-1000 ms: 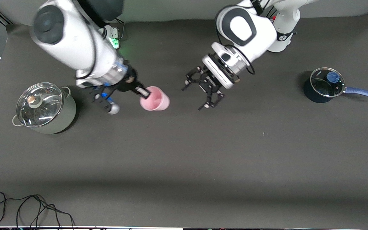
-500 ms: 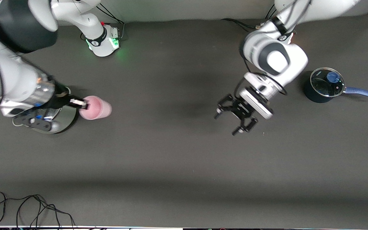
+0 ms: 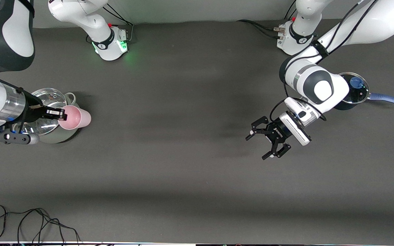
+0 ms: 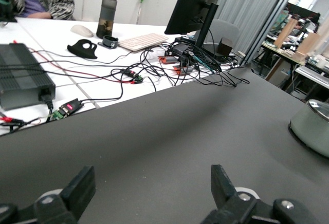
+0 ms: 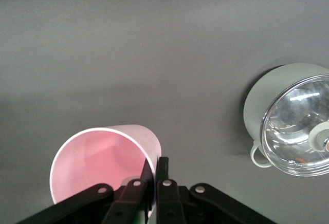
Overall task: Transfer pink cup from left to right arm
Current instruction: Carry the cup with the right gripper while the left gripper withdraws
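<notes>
You see the right pincer [image 3: 60, 114] clamped on the rim of the pink cup [image 3: 75, 117], with 1 finger inside and 1 outside, and it holds the cup in the air, mouth tilted sideways, over the edge of the grey lidded stockpot [image 3: 51, 112] at the right arm's end of the surface [image 3: 183, 164]. Your left pincer [image 3: 267, 141] hangs with its claws spread apart and nothing between them, over bare surface near the dark blue saucepan [image 3: 349, 92] with a glass lid, well apart from the cup.
</notes>
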Robot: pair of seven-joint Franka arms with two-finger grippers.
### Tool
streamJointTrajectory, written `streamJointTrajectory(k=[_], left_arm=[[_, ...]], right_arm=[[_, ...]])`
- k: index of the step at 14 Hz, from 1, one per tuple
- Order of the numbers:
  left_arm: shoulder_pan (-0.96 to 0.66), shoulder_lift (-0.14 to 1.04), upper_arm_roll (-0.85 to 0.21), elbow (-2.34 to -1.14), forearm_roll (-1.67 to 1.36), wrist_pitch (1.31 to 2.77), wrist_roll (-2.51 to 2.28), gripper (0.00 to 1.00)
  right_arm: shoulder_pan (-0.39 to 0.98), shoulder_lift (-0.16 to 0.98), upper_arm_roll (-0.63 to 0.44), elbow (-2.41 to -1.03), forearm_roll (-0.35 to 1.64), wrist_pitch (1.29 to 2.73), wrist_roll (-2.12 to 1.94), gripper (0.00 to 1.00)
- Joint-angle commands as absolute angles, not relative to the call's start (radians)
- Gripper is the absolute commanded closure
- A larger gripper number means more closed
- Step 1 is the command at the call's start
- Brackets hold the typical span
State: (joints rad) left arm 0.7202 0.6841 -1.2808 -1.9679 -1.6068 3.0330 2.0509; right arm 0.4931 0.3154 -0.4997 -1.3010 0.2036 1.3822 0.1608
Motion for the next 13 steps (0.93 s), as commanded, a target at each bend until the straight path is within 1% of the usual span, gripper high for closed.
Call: streamJointTrajectory(k=[1, 3, 6, 9, 11, 13], left_arm=[[0.732, 0.673, -1.252, -1.985, -1.525, 2.97, 2.051, 0.0], [0.733, 0.673, -1.25, -1.985, -1.519, 2.967, 2.049, 0.0], [0.723, 0.67, -1.233, -1.982, -1.483, 2.967, 2.039, 0.0], [0.709, 0.641, -1.23, -1.982, -1.41, 2.967, 1.927, 0.0], [0.706, 0.637, -1.23, -1.982, -1.318, 2.967, 1.8, 0.0], [0.707, 0.637, -1.23, -1.982, -1.292, 2.962, 1.755, 0.0]], right_arm=[[0.508, 0.287, -0.522, -1.38, 0.195, 1.434, 0.106, 1.0], [0.508, 0.276, -0.563, -1.48, 0.196, 1.52, 0.065, 1.0], [0.514, 0.226, -0.565, -1.665, 0.196, 1.687, 0.04, 1.0], [0.511, 0.222, -0.566, -1.817, 0.199, 1.862, 0.021, 1.0], [0.515, 0.222, -0.566, -1.902, 0.199, 1.978, 0.02, 1.0], [0.514, 0.233, -0.566, -1.965, 0.199, 2.075, 0.011, 1.0]])
